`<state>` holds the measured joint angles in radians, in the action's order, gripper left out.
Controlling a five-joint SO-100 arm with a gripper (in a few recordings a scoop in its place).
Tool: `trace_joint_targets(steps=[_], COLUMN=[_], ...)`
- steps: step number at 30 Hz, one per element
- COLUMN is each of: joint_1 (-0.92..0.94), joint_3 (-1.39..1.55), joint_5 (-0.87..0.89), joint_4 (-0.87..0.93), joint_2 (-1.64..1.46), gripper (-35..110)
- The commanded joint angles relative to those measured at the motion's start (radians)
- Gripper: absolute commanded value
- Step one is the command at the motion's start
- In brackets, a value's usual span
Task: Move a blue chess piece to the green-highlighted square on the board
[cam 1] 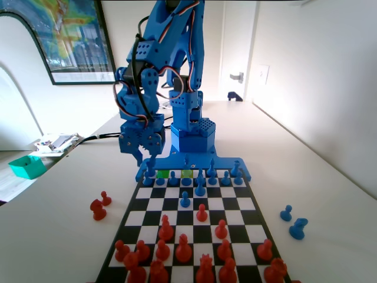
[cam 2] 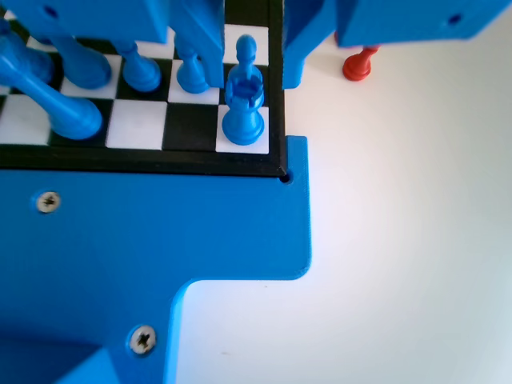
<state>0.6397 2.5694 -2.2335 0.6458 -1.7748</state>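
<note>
In the fixed view my gripper (cam 1: 147, 160) hangs low over the far left corner of the board (cam 1: 241, 204). The green-highlighted square (cam 1: 163, 174) lies in the back row, just right of that corner, with a lime square (cam 1: 187, 174) two squares further right. In the wrist view the gripper (cam 2: 254, 78) is open, and its jaws stand on either side of a blue rook (cam 2: 242, 104) on the white corner square of the board (cam 2: 189, 128). The left jaw is close against the rook, while the right jaw stands a little apart. A blue pawn (cam 2: 246, 50) stands just behind the rook.
Several blue pieces (cam 1: 200, 186) crowd the far rows and red pieces (cam 1: 184, 247) the near rows. Two blue pieces (cam 1: 293, 221) lie off the board on the right, red ones (cam 1: 99, 207) on the left. A red pawn (cam 2: 358, 64) stands beside the board in the wrist view.
</note>
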Motion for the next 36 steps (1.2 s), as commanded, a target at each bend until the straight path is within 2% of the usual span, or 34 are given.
trace_joint_targets(steps=[1,11,18,25,28,36], joint_1=[0.025,0.021,0.015,0.012,-0.002,-0.083], joint_3=[0.018,0.097,0.106,0.107,0.064,-0.204], joint_5=[-0.028,-0.058,-0.109,-0.135,-0.167,-0.279], joint_4=[-0.025,-0.137,-0.150,-0.149,-0.078,0.322], joint_2=[-0.017,-0.015,-0.015,-0.015,-0.015,-0.018], gripper=[14,13,2,1,1,1])
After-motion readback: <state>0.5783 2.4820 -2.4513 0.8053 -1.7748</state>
